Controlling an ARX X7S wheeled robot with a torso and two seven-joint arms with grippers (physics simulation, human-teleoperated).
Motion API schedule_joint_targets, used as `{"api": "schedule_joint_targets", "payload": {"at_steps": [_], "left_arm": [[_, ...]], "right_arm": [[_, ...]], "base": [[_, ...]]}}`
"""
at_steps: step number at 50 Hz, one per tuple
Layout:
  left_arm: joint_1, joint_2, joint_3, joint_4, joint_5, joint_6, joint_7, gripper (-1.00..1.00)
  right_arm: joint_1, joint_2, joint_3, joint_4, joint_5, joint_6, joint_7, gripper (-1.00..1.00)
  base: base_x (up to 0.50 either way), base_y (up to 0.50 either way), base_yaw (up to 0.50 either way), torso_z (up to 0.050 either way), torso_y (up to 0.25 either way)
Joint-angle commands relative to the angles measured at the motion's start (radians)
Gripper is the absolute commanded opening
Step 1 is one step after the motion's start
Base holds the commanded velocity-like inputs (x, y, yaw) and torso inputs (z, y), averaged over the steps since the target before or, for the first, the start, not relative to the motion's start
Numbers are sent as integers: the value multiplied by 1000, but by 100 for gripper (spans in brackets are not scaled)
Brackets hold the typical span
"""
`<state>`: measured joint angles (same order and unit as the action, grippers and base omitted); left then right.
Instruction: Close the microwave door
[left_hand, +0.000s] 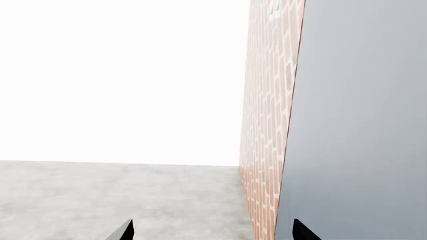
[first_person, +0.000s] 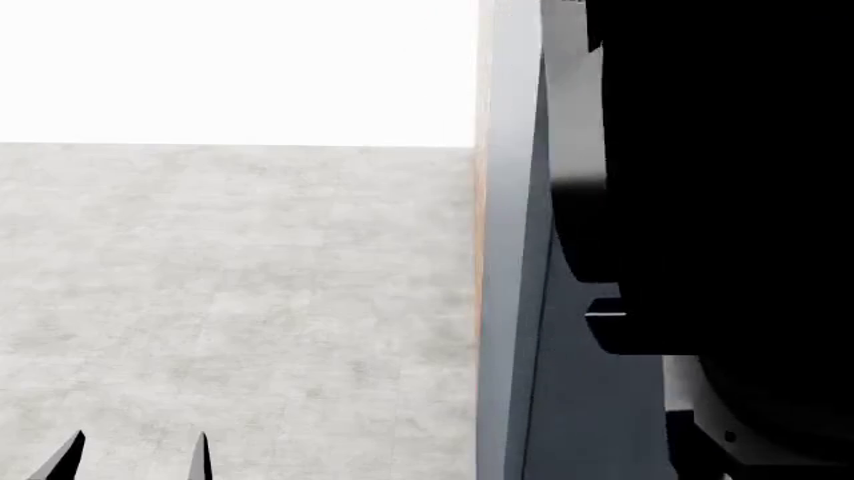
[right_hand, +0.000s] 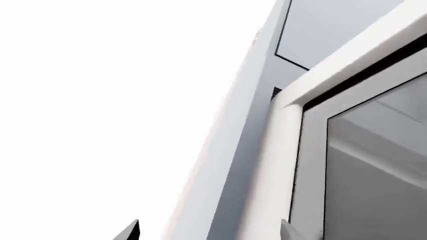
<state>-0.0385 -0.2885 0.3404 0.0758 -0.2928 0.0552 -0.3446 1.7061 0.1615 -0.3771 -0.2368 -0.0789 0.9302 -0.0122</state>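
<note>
Apparently approaching: right fingers apart, empty, just beside the white-framed microwave door standing ajar; left fingers apart near a grey panel; next, pressing door shut.

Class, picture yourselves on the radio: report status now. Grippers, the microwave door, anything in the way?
Left gripper open, empty, over floor. Right gripper open, beside white door frame, touching nothing. Door ajar. Right arm blocks head view.
</note>
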Motion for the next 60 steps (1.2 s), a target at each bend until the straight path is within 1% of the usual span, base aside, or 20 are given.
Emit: {"api": "schedule_joint_targets", "payload": {"at_steps": [1, 8, 19, 24, 27, 34, 35, 37, 47, 51, 56, 58, 60], "left_arm": [[-1, -4, 4, 13, -2, -11, -8, 100], [-1, -5, 6, 7, 0, -4, -8, 100], [3, -9, 8, 12, -1, 0, -12, 100], [2, -15, 14, 46, 2, -30, -25, 100], [1, -16, 14, 46, -1, -30, -24, 100], [-2, -18, 17, 45, -2, -31, -24, 100], [-2, -18, 17, 42, -1, -27, -24, 100], [-2, -18, 18, 46, 0, -31, -26, 100], [-3, -21, 22, 50, 1, -32, -30, 100], [-2, -22, 22, 53, 0, -32, -31, 100], [-2, -23, 23, 55, 0, -34, -35, 100], [-3, -24, 24, 57, 2, -34, -37, 100], [-4, -25, 26, 58, 4, -36, -38, 100]], "right_arm": [[8, 29, 27, 47, -6, -15, 19, 100], [-14, 49, 39, 74, -3, -56, 26, 100], [-27, 55, 66, 96, 5, -76, 45, 100], [-23, 68, 92, 142, 5, -100, 60, 100], [-21, 82, 113, 199, -5, -140, 88, 100], [-44, 95, 147, 248, 9, -219, 105, 100], [-52, 94, 181, 267, 31, -253, 108, 100], [-56, 96, 199, 284, 38, -260, 117, 100], [-73, 101, 207, 308, 42, -285, 125, 100], [-77, 90, 225, 346, 65, -304, 122, 100], [-68, 54, 312, 443, 165, -309, 89, 100], [-51, 36, 363, 508, 224, -301, 63, 100], [-15, 19, 421, 631, 300, -285, 10, 100]], "base": [[0, 0, 0, 0, 0], [0, 0, 0, 0, 0], [0, 0, 0, 0, 0], [0, 0, 0, 0, 0], [0, 0, 0, 0, 0], [0, 0, 0, 0, 0], [0, 0, 0, 0, 0], [0, 0, 0, 0, 0], [0, 0, 0, 0, 0], [0, 0, 0, 0, 0], [0, 0, 0, 0, 0], [0, 0, 0, 0, 0], [7, 0, 0, 0, 0]]}}
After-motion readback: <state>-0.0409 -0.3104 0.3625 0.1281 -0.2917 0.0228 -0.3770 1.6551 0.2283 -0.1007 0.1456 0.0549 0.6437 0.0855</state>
